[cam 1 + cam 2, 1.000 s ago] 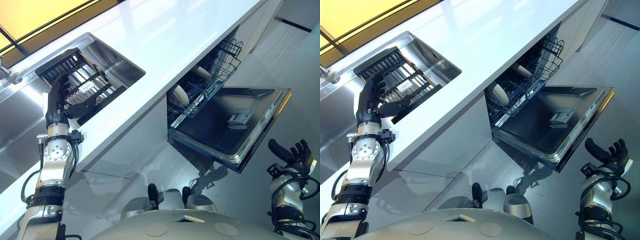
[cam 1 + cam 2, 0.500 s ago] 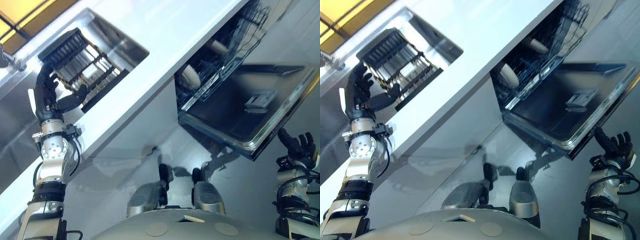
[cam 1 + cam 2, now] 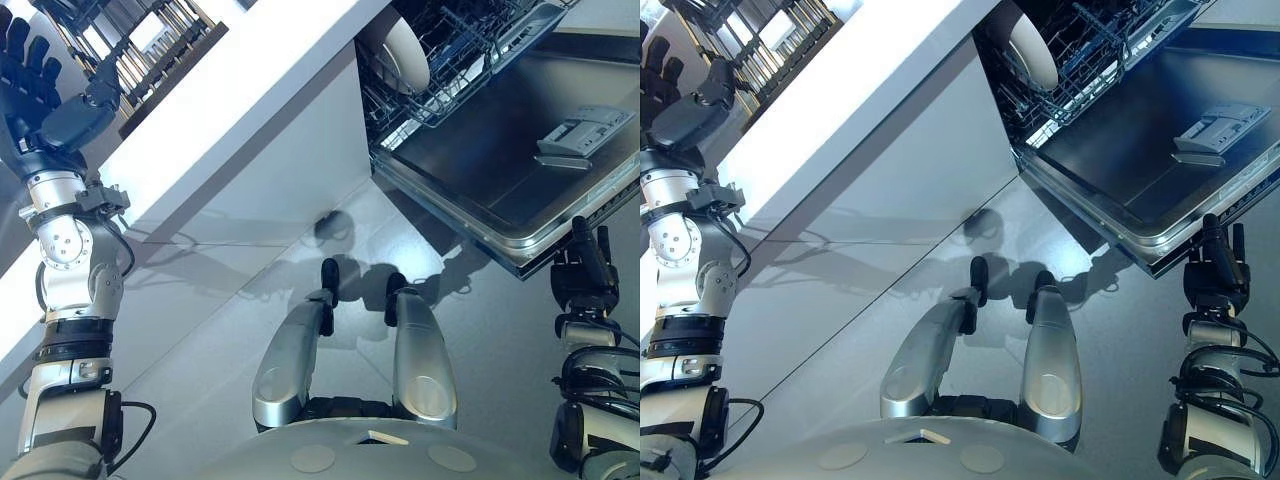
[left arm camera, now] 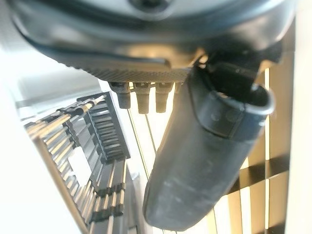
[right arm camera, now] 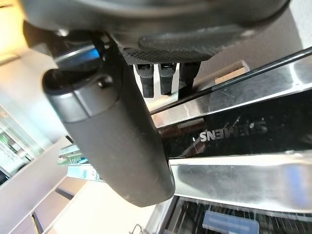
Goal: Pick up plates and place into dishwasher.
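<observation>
Plate [image 3: 395, 48] racked at 12 o'clock: probably rigid, slick, breakable; best pinched by rim. Left hand [image 3: 40, 95] and right hand [image 3: 583, 272] spread, empty.

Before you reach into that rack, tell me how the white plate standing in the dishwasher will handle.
The white plate looks glazed and smooth, so it is probably rigid but slippery and breakable if knocked. It stands on edge between the wires of the lower rack, so it would likely tip or roll once lifted free. Neither the left hand nor the right hand touches it.
</observation>
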